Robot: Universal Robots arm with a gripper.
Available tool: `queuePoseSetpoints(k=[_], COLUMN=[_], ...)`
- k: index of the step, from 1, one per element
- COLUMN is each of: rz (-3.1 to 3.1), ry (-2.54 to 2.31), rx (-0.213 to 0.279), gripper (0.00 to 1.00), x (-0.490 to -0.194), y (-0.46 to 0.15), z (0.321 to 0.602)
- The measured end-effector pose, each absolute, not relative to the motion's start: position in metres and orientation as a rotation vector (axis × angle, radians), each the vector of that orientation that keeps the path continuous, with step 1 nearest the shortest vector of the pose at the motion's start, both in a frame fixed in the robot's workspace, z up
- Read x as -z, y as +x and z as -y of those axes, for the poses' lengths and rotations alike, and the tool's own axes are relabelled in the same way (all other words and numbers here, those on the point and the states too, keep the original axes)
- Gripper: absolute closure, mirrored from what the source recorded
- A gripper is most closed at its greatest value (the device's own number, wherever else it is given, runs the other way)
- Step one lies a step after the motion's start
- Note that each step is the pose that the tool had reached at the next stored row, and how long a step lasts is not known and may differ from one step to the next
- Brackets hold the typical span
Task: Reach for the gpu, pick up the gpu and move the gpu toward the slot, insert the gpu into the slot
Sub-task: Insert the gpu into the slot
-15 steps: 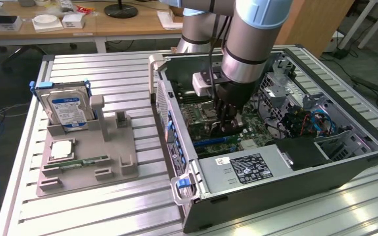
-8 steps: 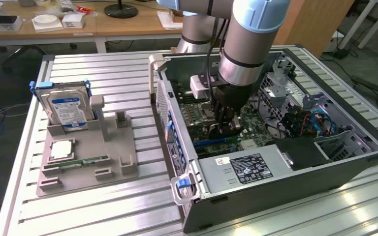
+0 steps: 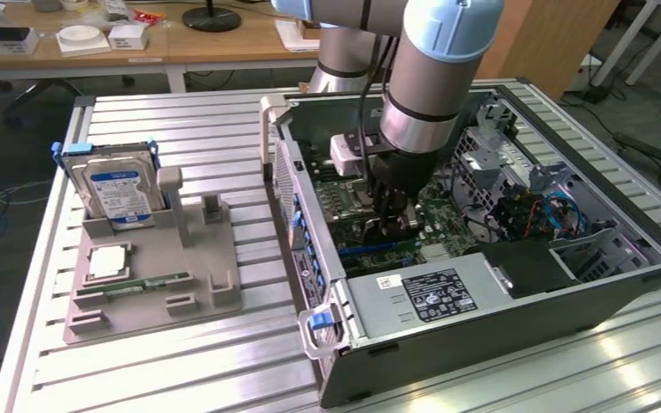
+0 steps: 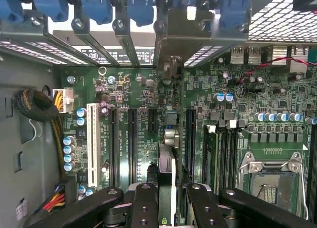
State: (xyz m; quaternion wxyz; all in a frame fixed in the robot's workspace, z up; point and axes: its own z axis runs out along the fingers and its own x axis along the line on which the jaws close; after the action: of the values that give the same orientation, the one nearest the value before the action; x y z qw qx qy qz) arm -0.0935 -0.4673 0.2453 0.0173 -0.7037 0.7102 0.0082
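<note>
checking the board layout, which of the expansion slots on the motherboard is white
The long white slot, the one nearest the yellow-wired connector at the case wall. The other long slots beside it are black.

We see a black gripper (image 4: 167,208) above a dark green motherboard (image 4: 148,134) with black slots (image 4: 132,144), one white slot (image 4: 92,141) and blue-topped capacitors (image 4: 69,151). Blue clips (image 4: 94,3) line the grey case (image 3: 560,292). The hard drive (image 3: 118,185) is silver with a blue label, standing on a beige tray (image 3: 182,284) on the ribbed silver bench (image 3: 193,370).
</note>
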Motion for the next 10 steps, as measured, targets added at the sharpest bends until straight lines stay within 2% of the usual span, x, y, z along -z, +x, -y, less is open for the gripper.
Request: queuePoseSetpoints(k=[10], rz=[-2.207], ry=[-2.187], rx=[-0.025], gripper=[0.73], x=[-0.2433], y=[-0.0962], z=[0.4672])
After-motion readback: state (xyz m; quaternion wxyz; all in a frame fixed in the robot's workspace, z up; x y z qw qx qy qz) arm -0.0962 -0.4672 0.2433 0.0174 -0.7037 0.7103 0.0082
